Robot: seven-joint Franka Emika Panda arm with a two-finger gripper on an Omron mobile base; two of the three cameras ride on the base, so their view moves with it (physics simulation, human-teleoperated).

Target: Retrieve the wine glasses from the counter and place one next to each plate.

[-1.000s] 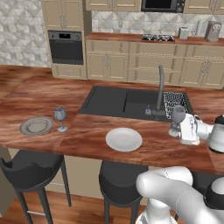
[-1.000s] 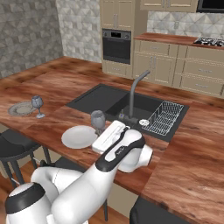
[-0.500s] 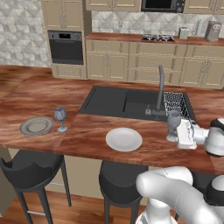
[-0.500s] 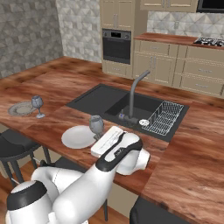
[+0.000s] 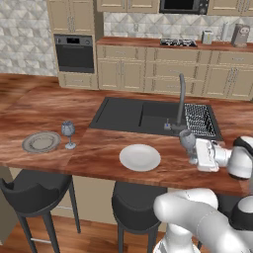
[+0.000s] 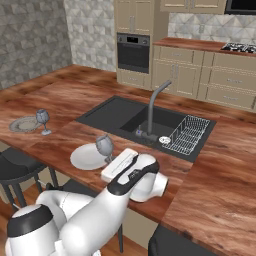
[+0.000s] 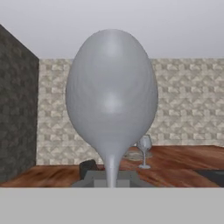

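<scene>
Bench [image 5: 99,158]: slick wood, foot could skate on landing. White plate [image 5: 140,157] in front of sink, no glass beside it yet; grey plate [image 5: 41,142] already has first glass [image 5: 68,134] just beside. Second glass [image 5: 188,142] held tilted above bench, right of white plate. Looks light, thin, fragile, top-heavy, so stem's the spot. Gripper [image 7: 110,178] pinched on stem low down, bowl above.

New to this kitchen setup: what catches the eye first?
A wine glass looms in the hand view, its stem pinched in the shut gripper, held up to the right of the white plate. Far left on the counter, a second glass already stands beside the grey plate.
</scene>
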